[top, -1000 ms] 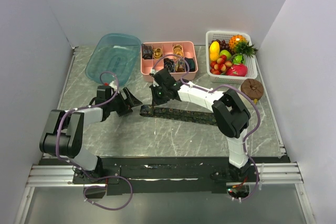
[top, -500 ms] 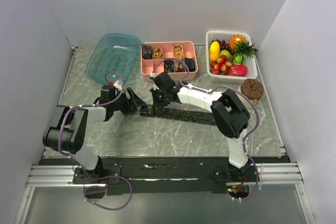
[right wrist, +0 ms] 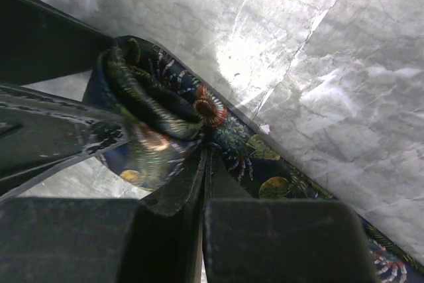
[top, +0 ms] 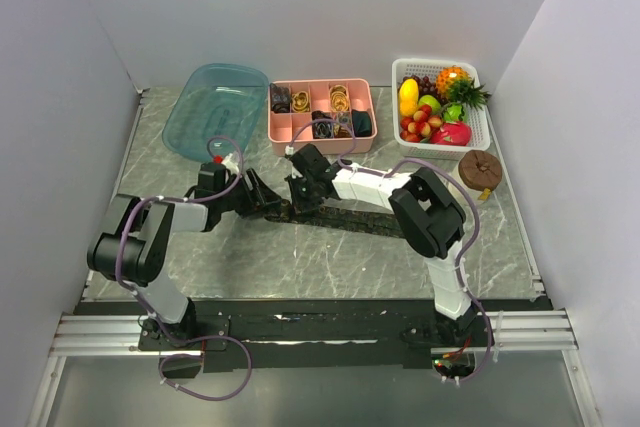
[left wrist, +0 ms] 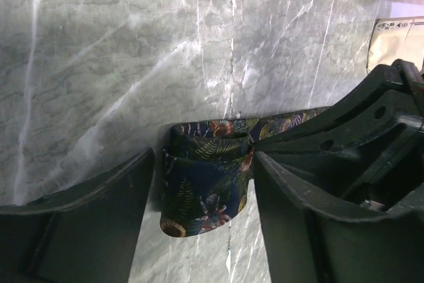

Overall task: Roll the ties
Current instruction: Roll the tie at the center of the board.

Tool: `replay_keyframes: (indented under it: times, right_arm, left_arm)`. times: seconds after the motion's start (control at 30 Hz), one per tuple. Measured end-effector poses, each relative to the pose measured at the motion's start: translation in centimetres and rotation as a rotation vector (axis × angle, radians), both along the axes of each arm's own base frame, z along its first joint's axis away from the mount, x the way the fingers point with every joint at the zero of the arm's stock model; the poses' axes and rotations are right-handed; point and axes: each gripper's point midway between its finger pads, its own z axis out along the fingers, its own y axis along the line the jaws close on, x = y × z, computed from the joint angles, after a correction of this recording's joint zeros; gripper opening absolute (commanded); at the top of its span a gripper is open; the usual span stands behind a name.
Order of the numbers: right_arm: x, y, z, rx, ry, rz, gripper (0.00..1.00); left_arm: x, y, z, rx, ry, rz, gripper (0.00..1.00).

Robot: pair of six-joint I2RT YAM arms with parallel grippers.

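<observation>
A dark navy tie (top: 350,219) with a leaf and flower print lies flat across the middle of the table. Its left end is folded into a small loose coil (left wrist: 202,197). My left gripper (left wrist: 204,164) is open, one finger on each side of that coil; it also shows in the top view (top: 266,199). My right gripper (right wrist: 206,156) is shut and on the tie (right wrist: 278,170), pressing down on the fabric right beside the coil (right wrist: 149,107). In the top view the right gripper (top: 299,193) stands over the tie's left end, almost touching the left gripper.
A pink divided tray (top: 285,130) with several rolled ties sits at the back centre. A blue tub (top: 213,107) is back left, a white basket (top: 480,127) of fruit back right, and a brown round object (top: 480,169) in front of it.
My left gripper has moved right and now straddles the tie's left end. My right gripper has come slightly nearer and lower on that end.
</observation>
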Motion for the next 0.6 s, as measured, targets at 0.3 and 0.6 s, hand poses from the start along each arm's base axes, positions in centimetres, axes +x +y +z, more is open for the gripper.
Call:
replay_keyframes:
  times: [0.3, 0.6]
  right_arm:
    - [0.2, 0.4, 0.0, 0.016, 0.001, -0.004, 0.0]
    - [0.2, -0.1, 1.5, 0.024, -0.029, -0.018, 0.0]
  left_arm:
    - [-0.1, -0.3, -0.2, -0.009, -0.027, -0.01, 0.69]
    - [0.1, 0.4, 0.4, 0.037, -0.043, 0.033, 0.79]
